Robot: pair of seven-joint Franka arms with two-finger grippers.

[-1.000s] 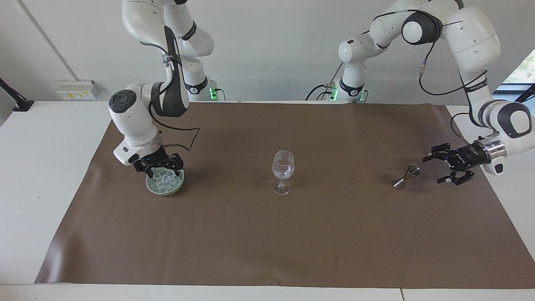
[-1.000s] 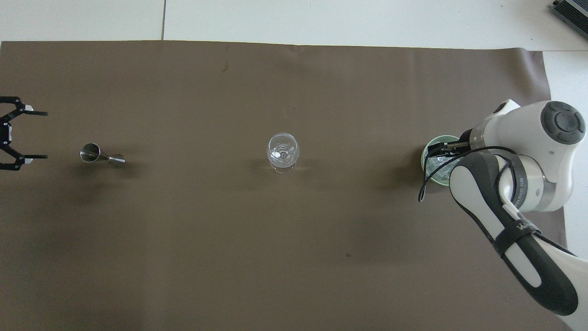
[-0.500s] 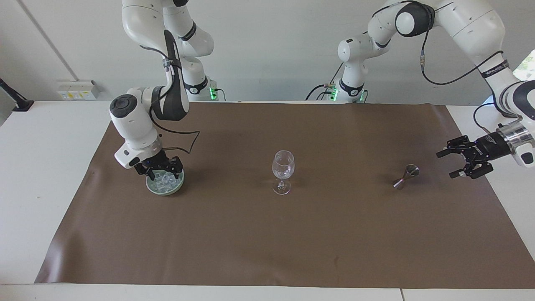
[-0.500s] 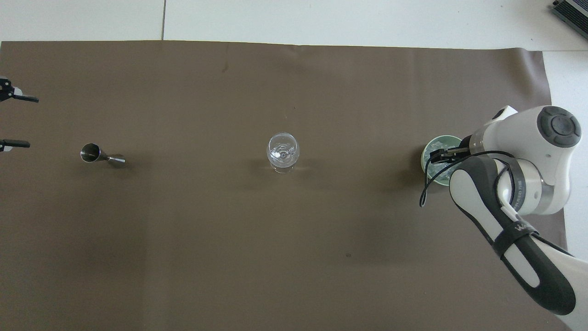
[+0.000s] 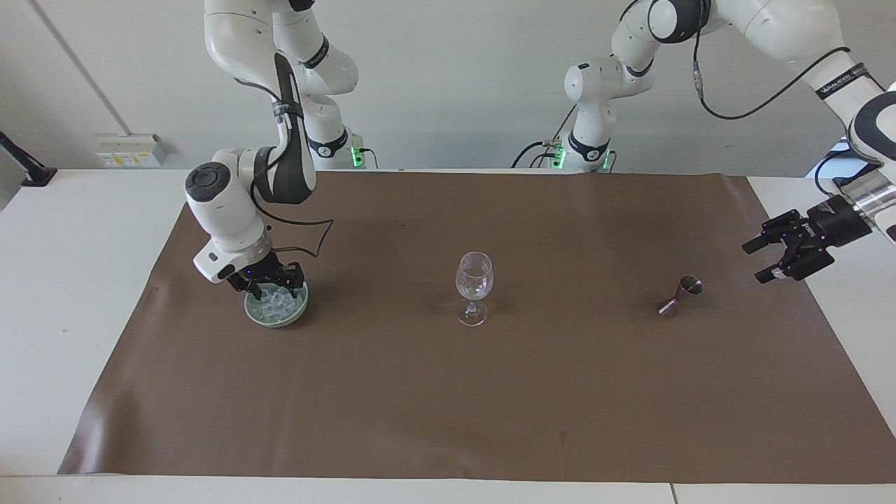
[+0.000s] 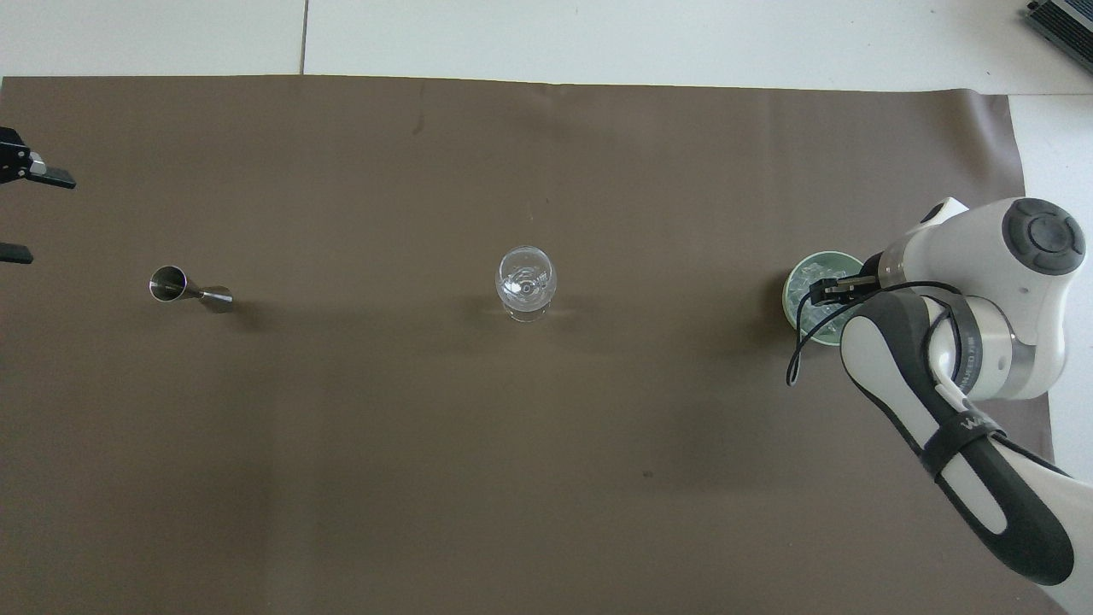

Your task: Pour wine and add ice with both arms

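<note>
Fingers apart and holding nothing, the left fingers (image 5: 754, 246) hang in the air over the edge of the brown mat (image 5: 448, 406), well out from the wine glass (image 5: 474, 280) toward the left arm's end of the desk (image 5: 70, 245). The left arm (image 5: 850, 84) reaches out high with its hand pointing mostly down. Between them and the glass a small metal measuring cup (image 5: 679, 295) stands upright, so the pour looks done, though no colour shows in the glass. Toward the right arm's end, well apart from the glass, a green bowl (image 5: 276, 322) holds the ice (image 5: 280, 299). The right arm (image 5: 224, 217) bends steeply down, its right fingers (image 5: 253, 285) in the bowl among the cubes. They are apart, not clamped on a cube. Carrying ice to the glass seems left.
</note>
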